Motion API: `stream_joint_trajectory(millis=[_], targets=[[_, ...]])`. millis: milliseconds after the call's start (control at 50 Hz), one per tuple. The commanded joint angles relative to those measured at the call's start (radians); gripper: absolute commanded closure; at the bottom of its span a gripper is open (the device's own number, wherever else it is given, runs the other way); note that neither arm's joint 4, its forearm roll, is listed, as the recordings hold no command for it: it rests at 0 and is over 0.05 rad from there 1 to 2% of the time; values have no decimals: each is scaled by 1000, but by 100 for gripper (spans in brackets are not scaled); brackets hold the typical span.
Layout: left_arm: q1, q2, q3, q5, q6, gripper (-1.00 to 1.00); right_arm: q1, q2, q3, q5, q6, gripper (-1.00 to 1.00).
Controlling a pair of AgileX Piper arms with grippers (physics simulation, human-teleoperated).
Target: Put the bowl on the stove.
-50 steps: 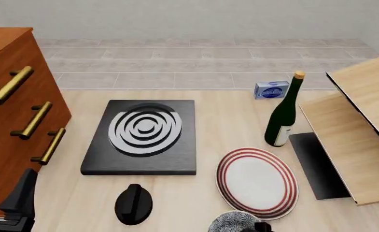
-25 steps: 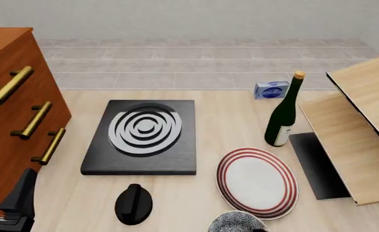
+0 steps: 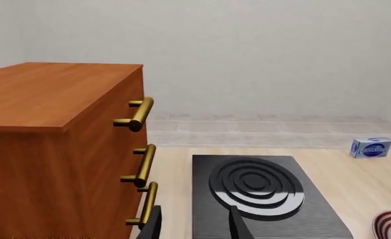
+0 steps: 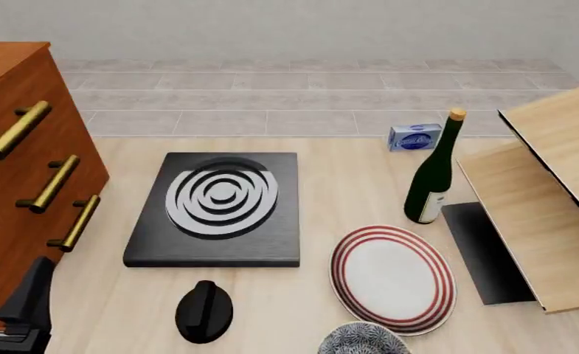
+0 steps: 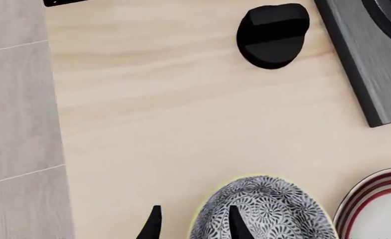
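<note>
Your right gripper [image 5: 192,224] has slipped out of the front view's bottom edge since a second ago. The speckled bowl [image 4: 363,339] is sitting at bottom centre, below the stove [image 4: 218,209]; your fingers, narrowly parted, are straddling its rim, holding nothing.
</note>
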Motion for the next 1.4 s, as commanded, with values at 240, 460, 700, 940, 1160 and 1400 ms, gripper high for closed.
stream_joint_trajectory(millis=[240,460,700,940,1160,1400], targets=[[8,0,0,0,-3,-100,-30,115,46,-146,30,-100],[9,0,0,1,-1,-100,-27,74,44,-118,27,100],[11,0,0,-1,0,-100,10,19,11,-54,25,100],[16,0,0,-5,-2,-100,43,-44,-38,29,1,100],[21,0,0,-8,-5,-100,57,-107,-83,118,-47,100],[21,0,0,-11,-6,-100,52,-186,-126,216,-115,100]])
